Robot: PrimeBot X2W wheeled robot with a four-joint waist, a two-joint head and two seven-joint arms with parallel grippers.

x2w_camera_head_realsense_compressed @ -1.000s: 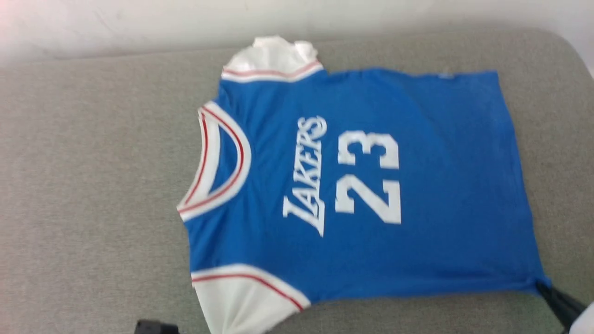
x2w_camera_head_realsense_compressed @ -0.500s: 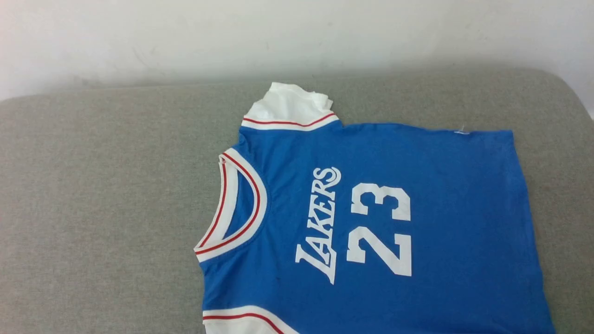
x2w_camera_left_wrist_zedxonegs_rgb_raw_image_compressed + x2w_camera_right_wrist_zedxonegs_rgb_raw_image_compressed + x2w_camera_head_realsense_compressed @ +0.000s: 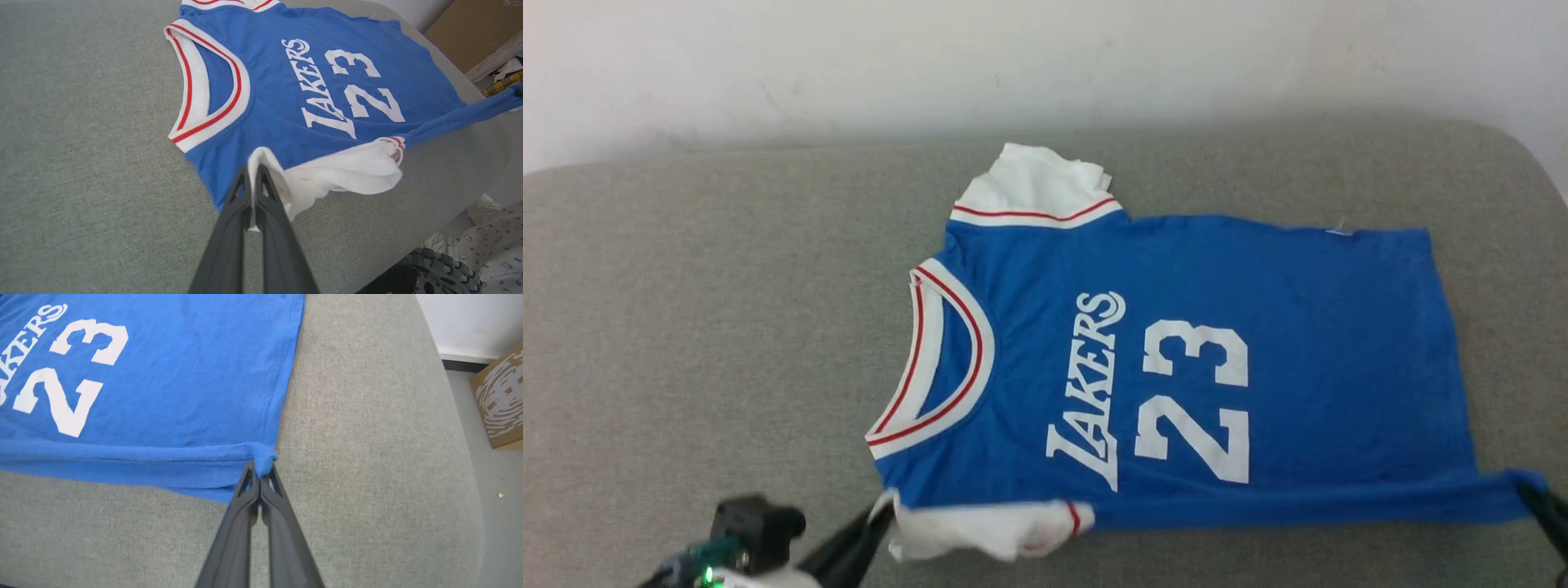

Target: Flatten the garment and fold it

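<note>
The garment (image 3: 1307, 327), a royal-blue jersey with white sleeves, red-and-white trim, LAKERS lettering and the number 23, lies front up on the grey cushion (image 3: 686, 327), collar toward the left. Its near edge is lifted off the cushion and stretched taut between my two grippers. My left gripper (image 3: 882, 510) is shut on the near white sleeve (image 3: 347, 171), which bunches and sags; the same left gripper (image 3: 255, 169) pinches the sleeve's corner. My right gripper (image 3: 1531, 494) is shut on the near hem corner of the garment (image 3: 163, 375), with the right gripper (image 3: 260, 467) clamping a small blue wad.
A white wall (image 3: 1013, 65) rises behind the cushion. Off the cushion's right end are a cardboard box (image 3: 500, 400) on the floor, patterned cloth (image 3: 490, 245) and a black wheel (image 3: 441, 271). Bare cushion stretches to the left of the jersey.
The camera tilted up, so the jersey sits lower in view. Since half a second ago the near edge has been raised and folded slightly inward, and both grippers have come into view holding it.
</note>
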